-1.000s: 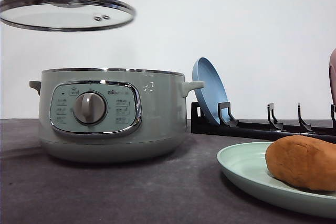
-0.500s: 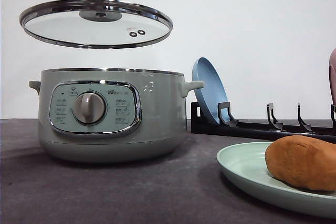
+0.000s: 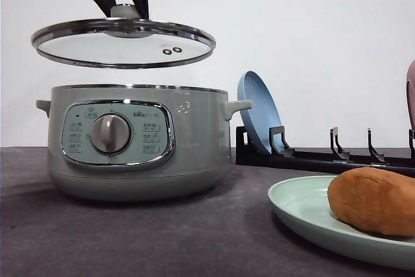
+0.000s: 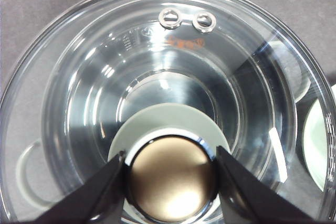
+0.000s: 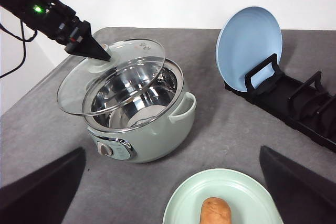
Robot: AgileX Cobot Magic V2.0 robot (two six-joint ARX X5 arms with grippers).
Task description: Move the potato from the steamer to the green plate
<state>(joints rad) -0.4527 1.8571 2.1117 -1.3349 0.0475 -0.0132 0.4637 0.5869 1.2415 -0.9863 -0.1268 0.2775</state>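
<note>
The orange-brown potato point(image 3: 373, 199) point(image 5: 215, 211) lies on the pale green plate point(image 3: 298, 209) point(image 5: 231, 184) at the front right. The sage-green steamer point(image 3: 136, 141) point(image 5: 142, 108) stands open on the left, its steel bowl showing nothing inside. My left gripper point(image 3: 123, 4) point(image 4: 172, 182) point(image 5: 94, 53) is shut on the knob of the glass lid point(image 3: 123, 43) point(image 4: 168, 77) point(image 5: 113, 80), holding it a little above the steamer's rim. My right gripper point(image 5: 170, 153) hangs open above the green plate, with nothing between its fingers.
A blue plate point(image 3: 259, 111) point(image 5: 249, 45) stands upright in a black rack point(image 3: 324, 157) point(image 5: 294, 103) behind the green plate. A pinkish object point(image 3: 410, 92) shows at the right edge. Bare grey table lies between the steamer and the green plate.
My left gripper has carried the glass lid rightward from the left of the steamer and lowered it, so it now hangs centred over the pot. Potato and plate have not moved.
</note>
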